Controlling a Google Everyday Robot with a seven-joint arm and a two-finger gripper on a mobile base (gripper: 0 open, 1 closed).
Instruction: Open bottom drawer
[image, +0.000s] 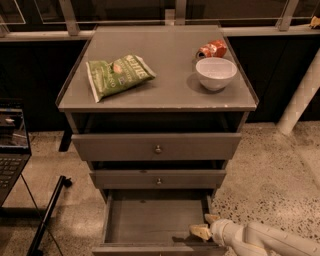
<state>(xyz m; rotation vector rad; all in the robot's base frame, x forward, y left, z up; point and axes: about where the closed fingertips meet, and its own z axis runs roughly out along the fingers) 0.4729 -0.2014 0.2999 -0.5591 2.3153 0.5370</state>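
The bottom drawer (150, 220) of the grey cabinet stands pulled far out, and its plain grey inside is bare. Only the top edge of its front shows at the lower frame edge; its knob is out of view. My gripper (205, 225) comes in from the lower right on a white arm (260, 237). It sits at the drawer's front right corner, just inside the right wall. Its two tan fingertips (199, 231) stand apart and hold nothing.
The middle drawer (158, 178) and the top drawer (157, 146) are each pulled out a little. On the cabinet top lie a green chip bag (118, 75), a white bowl (216, 73) and a crushed red can (212, 49). A laptop (11, 150) stands at the left, a white pole (300, 100) at the right.
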